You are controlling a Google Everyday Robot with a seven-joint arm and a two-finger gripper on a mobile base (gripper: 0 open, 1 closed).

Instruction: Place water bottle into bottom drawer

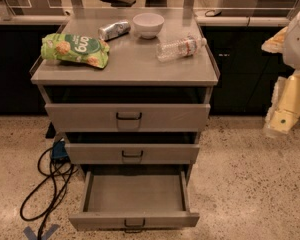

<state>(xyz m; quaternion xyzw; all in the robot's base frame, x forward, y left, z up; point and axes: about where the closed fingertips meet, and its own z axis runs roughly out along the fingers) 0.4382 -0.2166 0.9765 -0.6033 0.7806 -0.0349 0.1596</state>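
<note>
The water bottle lies on its side on the right part of the cabinet top, its white cap pointing to the back right. The bottom drawer is pulled out and its grey tray holds nothing. The two drawers above it are pulled out a little. My gripper hangs on the cream-coloured arm at the right edge of the view. It is well to the right of the cabinet, higher than the cabinet top, and far from the bottle.
A green snack bag lies on the top's left side. A silver drink can and a white bowl sit at the back. Black cables loop on the floor left of the cabinet. A counter runs behind.
</note>
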